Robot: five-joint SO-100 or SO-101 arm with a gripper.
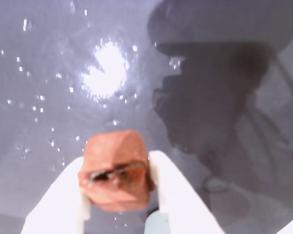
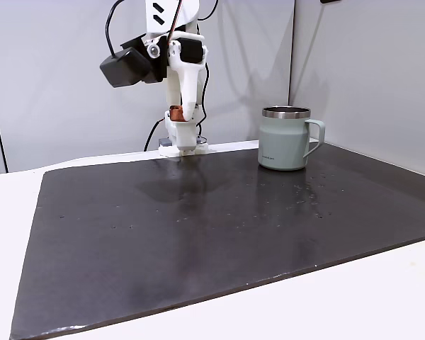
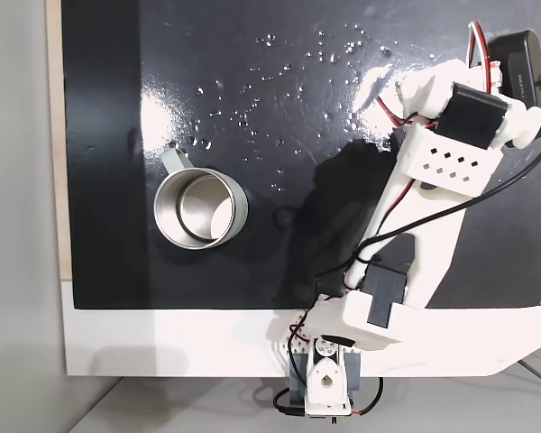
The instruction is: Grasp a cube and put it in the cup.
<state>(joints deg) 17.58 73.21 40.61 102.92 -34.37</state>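
While jaws (image 1: 118,195) pinch one cube (image 1: 116,168), one cup (image 2: 284,138) stands apart.

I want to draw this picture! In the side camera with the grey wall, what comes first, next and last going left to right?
The black camera on the arm → the gripper holding the cube → the cup.
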